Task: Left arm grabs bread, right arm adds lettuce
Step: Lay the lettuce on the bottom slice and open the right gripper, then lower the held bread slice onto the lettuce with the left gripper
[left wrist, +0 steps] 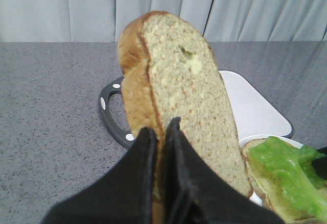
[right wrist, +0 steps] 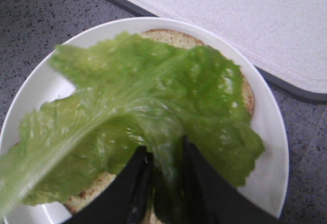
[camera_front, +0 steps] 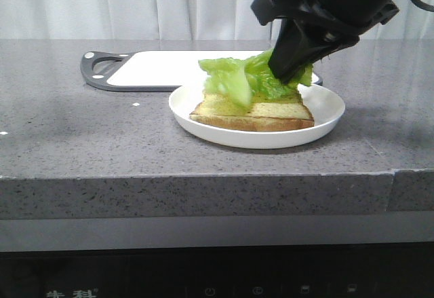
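Lettuce (right wrist: 153, 101) (right claw (right wrist: 162, 175) pinching) over plate (camera_front: 325, 118)

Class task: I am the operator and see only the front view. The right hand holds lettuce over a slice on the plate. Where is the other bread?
Observer: The left wrist view shows the left hand shut on the bread, a thick slice standing on edge.
Operator: Does the lettuce cover the plated slice?
Observer: Mostly. In the right wrist view the lettuce, pinched by the right hand, hides most of the flat slice; only its edges show.
Operator: And the plate?
Observer: The plate sits beside the cutting board.
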### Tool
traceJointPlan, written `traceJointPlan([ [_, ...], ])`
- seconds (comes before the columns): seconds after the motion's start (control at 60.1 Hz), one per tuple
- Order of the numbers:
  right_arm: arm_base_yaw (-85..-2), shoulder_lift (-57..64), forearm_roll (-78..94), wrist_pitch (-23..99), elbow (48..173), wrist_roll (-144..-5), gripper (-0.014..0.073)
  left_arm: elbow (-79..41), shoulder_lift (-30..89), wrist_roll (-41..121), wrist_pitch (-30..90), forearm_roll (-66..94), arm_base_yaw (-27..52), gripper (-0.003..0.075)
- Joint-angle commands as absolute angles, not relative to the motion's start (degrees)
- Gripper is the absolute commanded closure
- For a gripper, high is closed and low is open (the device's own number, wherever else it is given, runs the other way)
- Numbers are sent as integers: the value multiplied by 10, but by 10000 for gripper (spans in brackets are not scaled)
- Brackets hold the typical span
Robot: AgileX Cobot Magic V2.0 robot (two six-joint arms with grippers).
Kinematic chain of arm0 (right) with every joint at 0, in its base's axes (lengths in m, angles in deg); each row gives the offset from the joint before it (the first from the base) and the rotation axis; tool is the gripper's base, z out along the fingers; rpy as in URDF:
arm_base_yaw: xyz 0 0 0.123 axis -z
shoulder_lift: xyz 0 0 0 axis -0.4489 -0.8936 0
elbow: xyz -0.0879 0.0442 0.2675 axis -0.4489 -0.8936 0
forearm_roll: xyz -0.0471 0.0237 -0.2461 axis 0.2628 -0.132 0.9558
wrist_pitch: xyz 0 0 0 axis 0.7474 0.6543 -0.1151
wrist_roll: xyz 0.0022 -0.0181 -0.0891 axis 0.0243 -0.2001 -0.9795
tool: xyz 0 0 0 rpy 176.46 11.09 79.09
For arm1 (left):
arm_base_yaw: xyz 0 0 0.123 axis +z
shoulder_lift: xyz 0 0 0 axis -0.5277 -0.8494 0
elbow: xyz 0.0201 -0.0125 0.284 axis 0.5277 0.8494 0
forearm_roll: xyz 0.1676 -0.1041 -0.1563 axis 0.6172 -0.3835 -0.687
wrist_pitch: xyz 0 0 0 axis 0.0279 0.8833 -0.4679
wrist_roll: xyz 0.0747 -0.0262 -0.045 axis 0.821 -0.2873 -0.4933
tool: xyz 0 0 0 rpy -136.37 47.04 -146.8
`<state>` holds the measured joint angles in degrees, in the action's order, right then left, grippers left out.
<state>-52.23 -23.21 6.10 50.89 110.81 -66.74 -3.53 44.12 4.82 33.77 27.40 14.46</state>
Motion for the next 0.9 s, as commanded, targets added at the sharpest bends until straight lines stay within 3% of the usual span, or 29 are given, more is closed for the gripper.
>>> traceJointPlan([
  [0.0, -521, -208, 52, 471, 1122, -671, 278, -53, 446, 47, 298, 265, 146, 741],
  [0.116, -521, -193, 52, 471, 1122, -671, 200, -53, 446, 47, 298, 265, 146, 741],
  [0.366, -521, -82, 57, 494, 1117, -671, 218, -58, 428, 45, 319, 208, 146, 741],
  [0.449, -521, -22, 60, 488, 1090, -672, 319, -73, 390, 45, 337, 186, 145, 741],
  [0.615, -519, 106, 96, 489, 1012, -672, 660, -147, 292, 57, 402, 120, 144, 741],
  [0.881, -485, 273, 102, 528, 928, -655, 654, -274, 120, 310, 588, -244, 144, 741],
])
